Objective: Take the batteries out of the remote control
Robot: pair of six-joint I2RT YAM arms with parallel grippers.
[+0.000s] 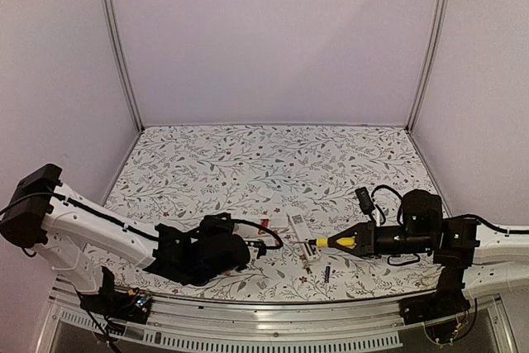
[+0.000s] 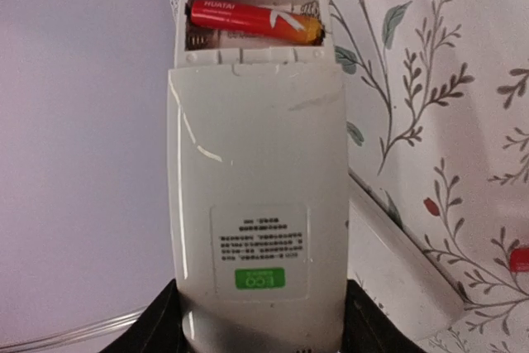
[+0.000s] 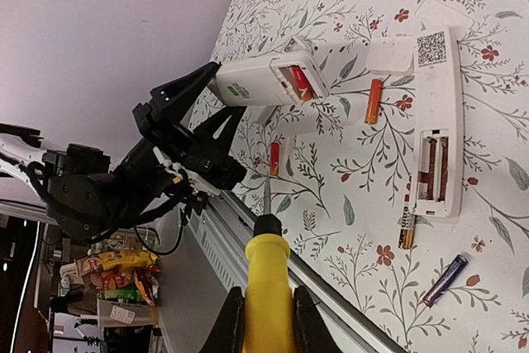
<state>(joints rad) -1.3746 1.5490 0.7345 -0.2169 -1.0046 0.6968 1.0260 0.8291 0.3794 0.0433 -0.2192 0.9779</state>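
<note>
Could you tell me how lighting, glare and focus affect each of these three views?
Top external: even light, but the lens bows the frame posts. Left wrist: a glare streak crosses the held remote; its label print is blurred, the red battery sharp. Right wrist: the yellow screwdriver near the lens looks slightly soft.

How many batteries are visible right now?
5. A red battery inside the held remote; loose on the table: orange battery, small red battery, gold-ended battery, purple battery. Others may be hidden.

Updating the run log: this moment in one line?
left jaws: gripping white remote | compartment: open, red battery inside | right jaws: shut on yellow screwdriver | table: loose batteries
</note>
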